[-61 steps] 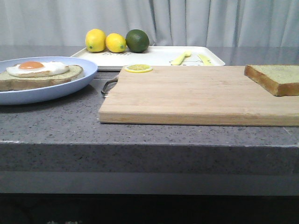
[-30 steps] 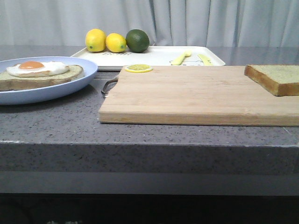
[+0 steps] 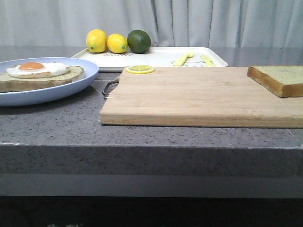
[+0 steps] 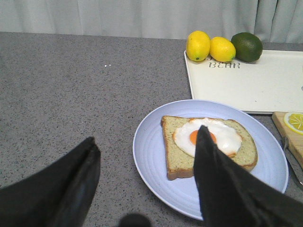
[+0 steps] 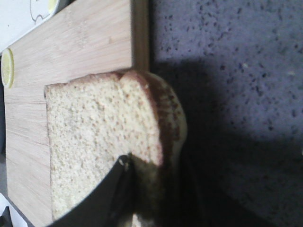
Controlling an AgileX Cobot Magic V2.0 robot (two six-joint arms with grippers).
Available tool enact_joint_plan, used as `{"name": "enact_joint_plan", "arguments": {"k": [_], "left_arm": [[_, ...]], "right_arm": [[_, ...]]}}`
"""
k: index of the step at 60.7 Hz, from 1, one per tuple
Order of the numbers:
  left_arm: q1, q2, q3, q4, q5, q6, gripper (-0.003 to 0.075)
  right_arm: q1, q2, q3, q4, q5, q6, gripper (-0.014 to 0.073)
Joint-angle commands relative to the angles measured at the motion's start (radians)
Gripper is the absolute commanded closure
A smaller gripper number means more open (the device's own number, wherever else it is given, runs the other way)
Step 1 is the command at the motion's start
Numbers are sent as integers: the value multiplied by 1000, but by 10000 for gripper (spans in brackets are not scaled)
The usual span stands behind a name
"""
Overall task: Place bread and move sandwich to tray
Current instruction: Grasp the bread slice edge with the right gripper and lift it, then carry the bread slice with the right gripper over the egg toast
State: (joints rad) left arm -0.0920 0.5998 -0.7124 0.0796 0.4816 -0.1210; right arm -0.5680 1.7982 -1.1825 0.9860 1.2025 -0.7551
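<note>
The bread [image 3: 279,78] lies at the right end of the cutting board [image 3: 189,94], its crust edge past the board's side. In the right wrist view my right gripper [image 5: 156,189] stands around that edge of the bread [image 5: 94,142]; one finger [image 5: 109,194] presses on the crumb, the other is lost in shadow. The sandwich [image 3: 42,75], bread with a fried egg, sits on its pale blue plate [image 3: 71,90] at the left. My left gripper [image 4: 147,135] hangs open and empty above the plate [image 4: 151,151] and the sandwich [image 4: 180,156]. The white tray [image 3: 161,57] is at the back. Neither gripper shows in the front view.
Two lemons [image 3: 96,40] and a lime [image 3: 139,41] sit on the tray's far left, yellow utensils [image 3: 183,58] towards its right. A lemon slice [image 3: 140,69] lies on the board's back left corner. The board's metal handle [image 3: 110,87] points at the plate.
</note>
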Motion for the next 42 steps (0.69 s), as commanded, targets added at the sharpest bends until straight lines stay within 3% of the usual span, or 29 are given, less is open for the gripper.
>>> {"name": "enact_joint_plan", "arguments": {"k": [1,11,27,42], "left_arm": [[-7,7,-28,5,-83,0,299],[-7,7,-28,5,-83,0,299],[-7,7,-28,5,-83,0,299],[-7,7,-28,5,-83,0,299]], "right_arm": [[-12,-51,-20,64,132,-16,502],[-10,-94,-20,89,132,-16,540],[11,-216,-20,242,133,4,540],[202,-257,-20,442,129,6,540]]}}
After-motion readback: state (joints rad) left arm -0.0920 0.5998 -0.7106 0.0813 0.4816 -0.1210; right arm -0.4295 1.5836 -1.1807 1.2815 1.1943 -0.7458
